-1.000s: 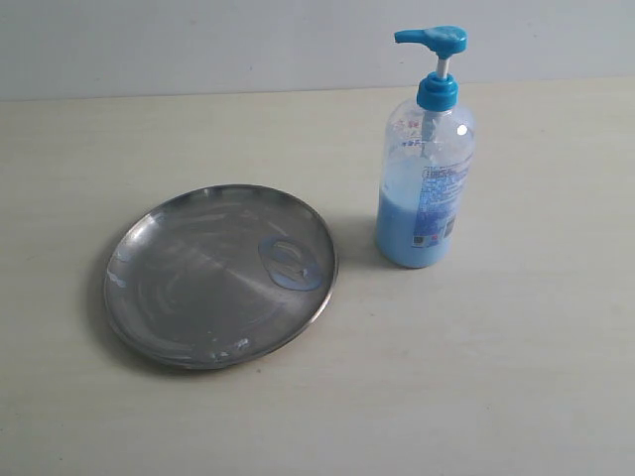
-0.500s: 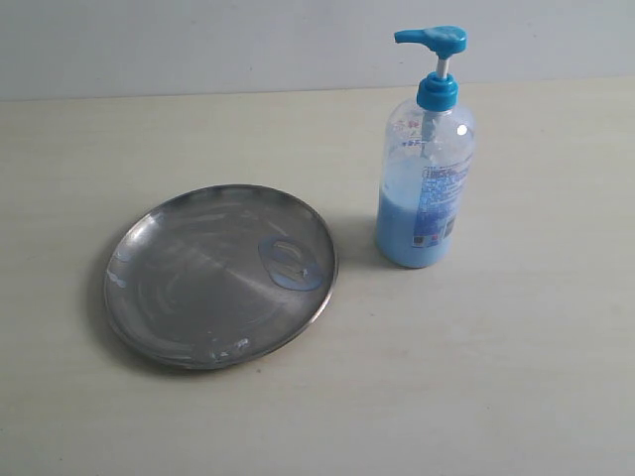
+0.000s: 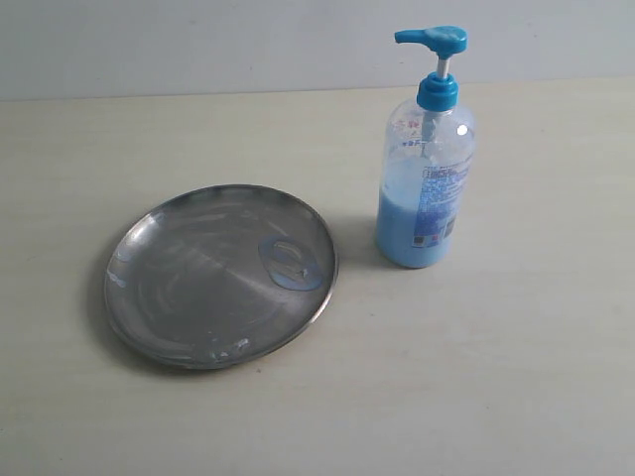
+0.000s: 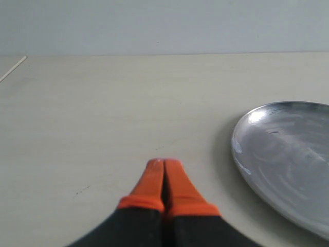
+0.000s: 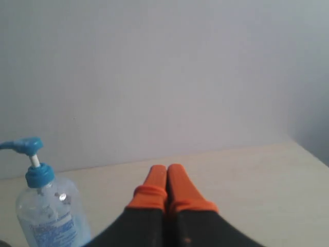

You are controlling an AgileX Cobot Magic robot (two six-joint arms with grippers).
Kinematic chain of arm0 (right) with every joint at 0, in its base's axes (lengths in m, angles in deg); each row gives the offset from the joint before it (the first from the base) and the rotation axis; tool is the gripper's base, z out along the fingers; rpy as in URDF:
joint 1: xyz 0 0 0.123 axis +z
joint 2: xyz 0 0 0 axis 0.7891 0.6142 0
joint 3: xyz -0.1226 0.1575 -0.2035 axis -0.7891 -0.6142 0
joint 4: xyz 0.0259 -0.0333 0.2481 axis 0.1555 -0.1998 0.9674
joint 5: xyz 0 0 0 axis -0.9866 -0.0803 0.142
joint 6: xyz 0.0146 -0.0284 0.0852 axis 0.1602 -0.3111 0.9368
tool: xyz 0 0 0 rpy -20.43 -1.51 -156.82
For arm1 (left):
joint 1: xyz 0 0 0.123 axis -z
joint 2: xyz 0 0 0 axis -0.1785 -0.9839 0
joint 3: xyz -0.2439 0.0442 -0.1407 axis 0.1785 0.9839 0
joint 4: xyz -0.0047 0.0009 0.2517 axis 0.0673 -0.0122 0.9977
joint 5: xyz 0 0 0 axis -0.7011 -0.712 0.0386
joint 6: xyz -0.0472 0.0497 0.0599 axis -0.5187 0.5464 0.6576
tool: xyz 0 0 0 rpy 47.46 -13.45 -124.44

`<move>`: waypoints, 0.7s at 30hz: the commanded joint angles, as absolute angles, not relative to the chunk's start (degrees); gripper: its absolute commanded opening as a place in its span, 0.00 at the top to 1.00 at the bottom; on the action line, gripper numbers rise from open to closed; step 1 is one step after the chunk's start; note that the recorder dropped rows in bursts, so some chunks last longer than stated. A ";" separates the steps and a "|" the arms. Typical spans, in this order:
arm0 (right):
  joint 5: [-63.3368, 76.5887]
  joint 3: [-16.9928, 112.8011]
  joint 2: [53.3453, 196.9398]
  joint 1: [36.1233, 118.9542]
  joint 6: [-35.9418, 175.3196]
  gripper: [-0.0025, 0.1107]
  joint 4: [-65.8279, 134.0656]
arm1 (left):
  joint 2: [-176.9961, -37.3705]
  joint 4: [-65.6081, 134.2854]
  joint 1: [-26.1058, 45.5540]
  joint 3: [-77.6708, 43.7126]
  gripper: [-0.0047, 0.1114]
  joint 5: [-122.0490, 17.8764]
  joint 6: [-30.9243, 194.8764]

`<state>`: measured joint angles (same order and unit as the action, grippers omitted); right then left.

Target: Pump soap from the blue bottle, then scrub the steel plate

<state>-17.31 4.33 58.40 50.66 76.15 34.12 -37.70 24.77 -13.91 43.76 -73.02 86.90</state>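
Observation:
The steel plate (image 3: 220, 275) lies flat on the table, left of centre, with a light blue smear of soap (image 3: 289, 263) near its right rim. The blue bottle (image 3: 425, 183) stands upright just right of it, pump head (image 3: 433, 38) up and nozzle pointing left. Neither gripper shows in the exterior view. My left gripper (image 4: 164, 163) is shut and empty, well above the table, with the plate's rim (image 4: 237, 149) in its view. My right gripper (image 5: 167, 168) is shut and empty too, with the bottle (image 5: 46, 208) off to one side of it.
A pale cream tabletop (image 3: 496, 347) surrounds both objects, and a plain grey wall (image 3: 198, 45) stands behind. A table edge or seam (image 4: 13, 68) shows far off in the left wrist view.

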 commanded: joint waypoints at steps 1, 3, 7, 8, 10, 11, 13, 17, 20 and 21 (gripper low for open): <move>-15.52 -0.13 58.18 50.40 75.28 0.98 38.25 | -37.37 24.74 -13.61 43.71 0.96 -72.64 86.52; -14.82 -1.67 58.04 50.49 75.28 0.98 38.71 | -37.37 24.74 -13.61 43.71 0.96 -72.64 86.52; -12.67 -4.67 56.21 51.17 74.21 0.98 38.71 | -37.37 24.74 -13.61 43.71 0.96 -72.64 86.52; -12.66 -5.13 55.81 51.48 74.11 0.98 38.71 | -37.37 24.74 -13.61 43.71 0.96 -72.64 86.52; -13.33 -6.19 55.01 51.45 73.36 0.98 38.71 | -37.37 24.74 -13.61 43.71 0.96 -72.64 86.52; -13.62 -6.72 54.70 51.45 73.04 0.98 38.71 | -37.37 24.74 -13.61 43.71 0.96 -72.64 86.52; -14.03 -7.74 54.25 51.45 73.04 0.98 38.71 | -37.37 24.74 -13.61 43.71 0.96 -72.64 86.52; -13.88 -9.96 53.35 51.45 73.04 0.98 38.71 | -37.37 24.74 -13.61 43.71 0.96 -72.64 86.52; -12.82 -11.90 53.35 51.45 73.04 0.98 38.71 | -37.37 24.74 -13.61 43.71 0.96 -72.64 86.52; -12.95 -12.24 53.35 51.45 73.04 0.98 38.71 | -37.37 24.74 -13.61 43.71 0.96 -72.64 86.52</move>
<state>-13.78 -11.15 53.71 51.33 73.62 38.73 -37.70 24.77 -13.91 43.76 -73.02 86.90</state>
